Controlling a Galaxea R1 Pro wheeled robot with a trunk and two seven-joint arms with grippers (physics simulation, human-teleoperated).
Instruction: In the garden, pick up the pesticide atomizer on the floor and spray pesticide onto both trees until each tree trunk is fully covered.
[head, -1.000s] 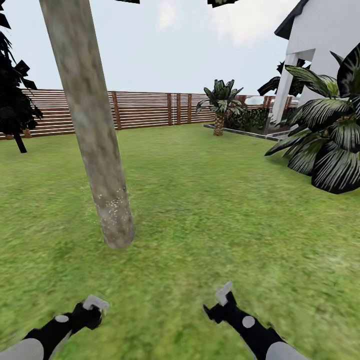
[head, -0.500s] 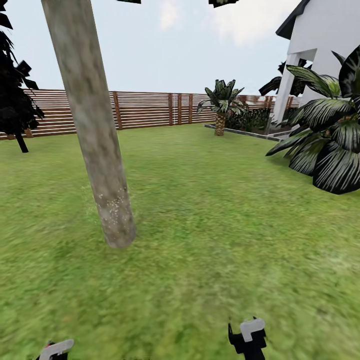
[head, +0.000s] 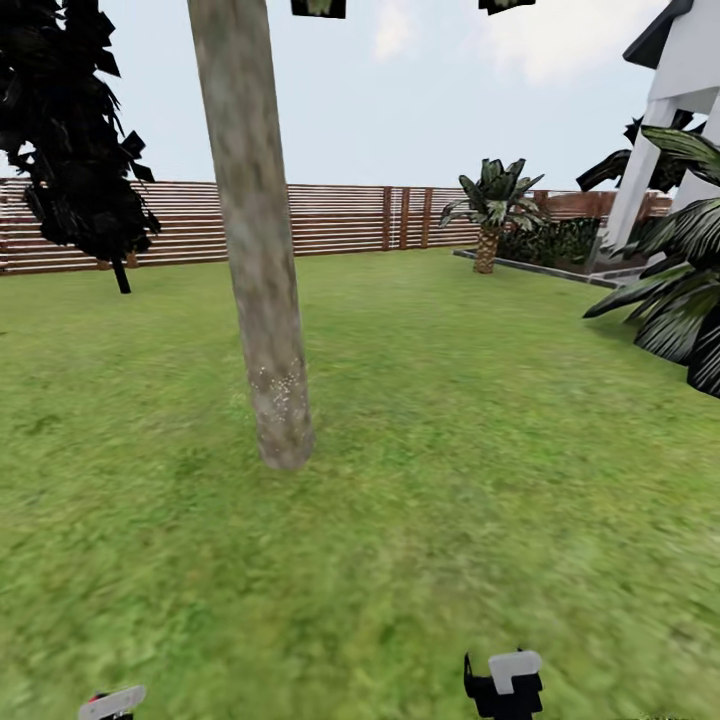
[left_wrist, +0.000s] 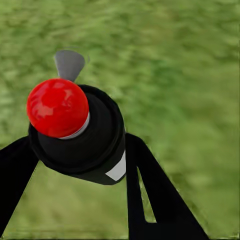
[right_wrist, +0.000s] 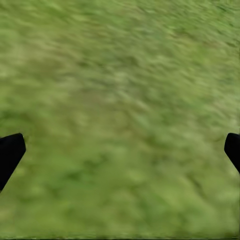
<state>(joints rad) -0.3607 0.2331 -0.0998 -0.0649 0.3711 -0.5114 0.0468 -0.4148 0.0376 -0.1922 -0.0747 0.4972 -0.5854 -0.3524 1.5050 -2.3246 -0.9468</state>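
Observation:
One tree (head: 258, 250) with a thick, smooth, mottled beige-grey trunk rises from the lawn ahead and a little left of me; pale speckles dot its lower trunk (head: 276, 385). My left gripper (left_wrist: 82, 152) is shut on the pesticide atomizer (left_wrist: 102, 135), a dark body with a red knob and a light grey nozzle that points out over the grass. In the head view that hand (head: 110, 705) barely shows at the bottom edge, left of centre. My right gripper (right_wrist: 120, 150) is open over bare grass, its fingers far apart; it sits low in the head view (head: 505, 685).
A black conifer (head: 75, 130) stands at the far left before a brown slatted fence (head: 350, 215). A small palm (head: 490, 215) and a white house (head: 680, 90) are at the back right, with large dark fronds (head: 680, 300) at the right edge. Lawn (head: 450, 480) lies all around.
The whole view has swung left, so the trunk sits further right and more of the conifer shows. Both arms have sunk to the bottom edge of the head view.

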